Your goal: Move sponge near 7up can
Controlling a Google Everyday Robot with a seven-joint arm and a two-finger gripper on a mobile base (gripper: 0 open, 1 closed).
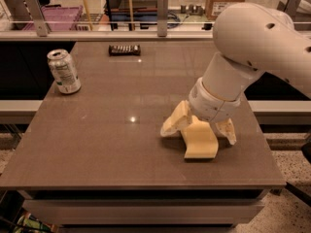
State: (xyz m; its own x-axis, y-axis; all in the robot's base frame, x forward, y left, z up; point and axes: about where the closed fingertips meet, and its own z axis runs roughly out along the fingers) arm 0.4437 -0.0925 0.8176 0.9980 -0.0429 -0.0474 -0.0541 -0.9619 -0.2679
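Observation:
The pale yellow sponge [199, 141] lies on the brown table [112, 130] at the front right. My gripper [198, 128] is lowered over it, open, with one cream finger [174, 122] left of the sponge and the other [227, 130] to its right. The fingers straddle the sponge's far end. The silver-white 7up can [63, 71] stands upright near the table's left edge, far from the sponge.
A dark flat ridged bar [124, 49] lies near the table's back edge. A rail with metal posts [162, 8] runs behind the table, with shelves and boxes beyond. My white arm [252, 47] covers the right side of the table.

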